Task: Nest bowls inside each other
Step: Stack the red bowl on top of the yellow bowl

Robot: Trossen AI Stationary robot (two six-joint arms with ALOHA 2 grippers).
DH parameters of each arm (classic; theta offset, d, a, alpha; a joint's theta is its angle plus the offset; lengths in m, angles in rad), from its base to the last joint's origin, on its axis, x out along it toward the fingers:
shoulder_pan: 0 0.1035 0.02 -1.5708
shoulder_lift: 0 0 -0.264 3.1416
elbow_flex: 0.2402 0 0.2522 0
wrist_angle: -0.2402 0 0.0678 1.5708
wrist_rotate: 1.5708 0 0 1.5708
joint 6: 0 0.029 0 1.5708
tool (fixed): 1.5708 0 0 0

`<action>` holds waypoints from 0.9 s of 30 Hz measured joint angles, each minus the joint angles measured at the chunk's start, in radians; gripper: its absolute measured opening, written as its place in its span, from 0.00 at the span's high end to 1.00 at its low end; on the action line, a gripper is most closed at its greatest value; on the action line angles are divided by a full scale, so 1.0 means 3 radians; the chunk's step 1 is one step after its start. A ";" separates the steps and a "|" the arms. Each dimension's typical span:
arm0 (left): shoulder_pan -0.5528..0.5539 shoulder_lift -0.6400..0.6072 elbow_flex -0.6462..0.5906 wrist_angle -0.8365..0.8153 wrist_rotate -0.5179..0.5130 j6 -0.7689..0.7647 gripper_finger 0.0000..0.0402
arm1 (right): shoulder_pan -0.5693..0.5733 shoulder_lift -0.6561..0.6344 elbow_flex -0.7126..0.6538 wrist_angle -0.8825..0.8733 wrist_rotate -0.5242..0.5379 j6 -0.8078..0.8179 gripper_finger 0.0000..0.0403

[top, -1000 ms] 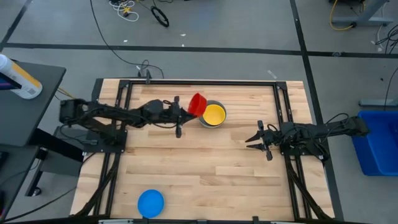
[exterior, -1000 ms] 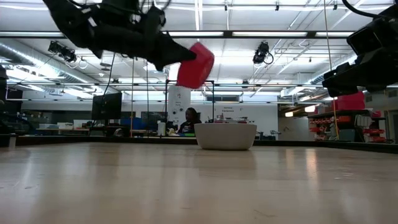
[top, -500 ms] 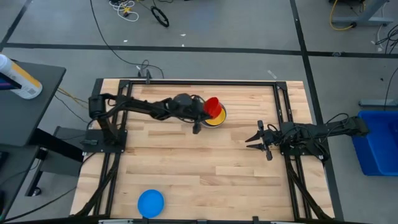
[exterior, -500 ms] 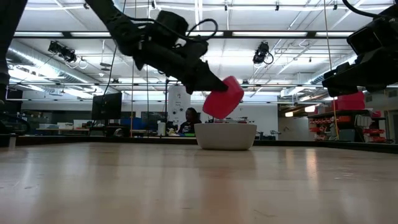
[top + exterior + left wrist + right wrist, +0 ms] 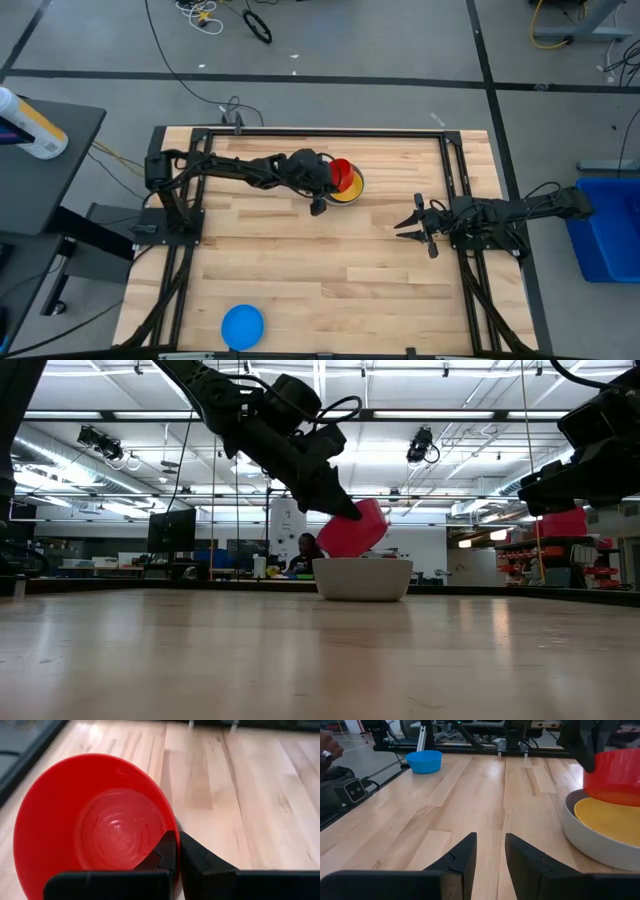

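Above the grey bowl (image 5: 349, 192), which holds the yellow bowl (image 5: 347, 190), the left gripper (image 5: 335, 178) pinches the red bowl's (image 5: 341, 174) rim, tilted. Well apart from the grey bowl, the right gripper (image 5: 404, 225) hovers, fingers narrowly parted, empty.

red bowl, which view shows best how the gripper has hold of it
The left wrist view: the left gripper pinches the rim of the red bowl, one finger inside, one outside. The low view shows it tilted over the grey bowl. The high view shows only its top; the right wrist view only its side.
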 joint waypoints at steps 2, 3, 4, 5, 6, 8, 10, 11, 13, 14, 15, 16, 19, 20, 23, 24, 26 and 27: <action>0.0001 0.0000 0.0045 -0.0131 -0.0006 0.0004 0.98 | 0.0000 0.0001 -0.0001 0.0000 0.0000 0.0000 0.72; 0.0000 0.0000 0.0079 -0.0177 -0.0009 0.0013 0.98 | 0.0000 0.0001 -0.0001 0.0002 0.0000 0.0000 0.72; 0.0000 0.0000 0.0113 -0.0207 -0.0009 0.0036 0.98 | 0.0000 0.0001 -0.0001 0.0003 0.0000 -0.0001 0.72; -0.0001 0.0000 0.0142 -0.0235 -0.0009 0.0070 0.98 | -0.0001 0.0001 -0.0001 0.0004 0.0000 0.0000 0.72; -0.0001 -0.0001 0.0159 -0.0258 -0.0019 0.0078 0.98 | 0.0000 0.0001 -0.0001 0.0004 0.0000 -0.0001 0.72; -0.0001 -0.0001 0.0188 -0.0337 -0.0033 0.0084 0.98 | -0.0001 0.0001 -0.0001 0.0005 0.0000 0.0000 0.73; 0.0001 -0.0001 0.0260 -0.0467 -0.0048 0.0120 0.98 | 0.0000 0.0000 0.0000 0.0005 0.0000 0.0000 0.73; 0.0001 -0.0001 0.0305 -0.0541 -0.0076 0.0158 0.98 | 0.0000 0.0001 0.0000 0.0005 0.0000 0.0000 0.72; -0.0005 0.0055 0.0416 -0.0707 -0.0162 0.0202 0.98 | -0.0001 0.0000 -0.0001 0.0005 0.0001 0.0000 0.72; -0.0020 0.0108 0.0495 -0.0780 -0.0188 0.0231 0.98 | -0.0001 0.0000 -0.0001 0.0008 0.0000 0.0000 0.72; -0.0022 0.0144 0.0565 -0.0932 -0.0209 0.0255 0.98 | 0.0000 0.0001 0.0000 0.0009 0.0000 0.0000 0.72; -0.0028 0.0213 0.0660 -0.1094 -0.0240 0.0297 0.98 | 0.0000 0.0000 -0.0001 0.0015 0.0002 0.0000 0.72; -0.0074 0.0473 0.1066 -0.1427 -0.0323 0.0409 0.98 | 0.0000 -0.0002 0.0000 0.0019 0.0000 0.0001 0.73; -0.0094 0.0563 0.1201 -0.1559 -0.0404 0.0437 0.98 | 0.0000 0.0003 0.0000 0.0027 -0.0001 0.0010 0.72; -0.0129 0.0789 0.1543 -0.1904 -0.0586 0.0524 0.98 | -0.0001 0.0010 0.0003 0.0013 -0.0048 0.0012 0.72; -0.0141 0.0835 0.1634 -0.1993 -0.0586 0.0526 0.98 | -0.0001 0.0010 0.0003 0.0020 -0.0062 0.0012 0.72; -0.0158 0.0889 0.1779 -0.2042 -0.0589 0.0542 0.98 | -0.0001 0.0012 0.0003 0.0018 -0.0065 0.0012 0.72; -0.0159 0.0888 0.1802 -0.2120 -0.0594 0.0547 0.98 | -0.0001 0.0015 0.0003 0.0017 -0.0065 0.0012 0.72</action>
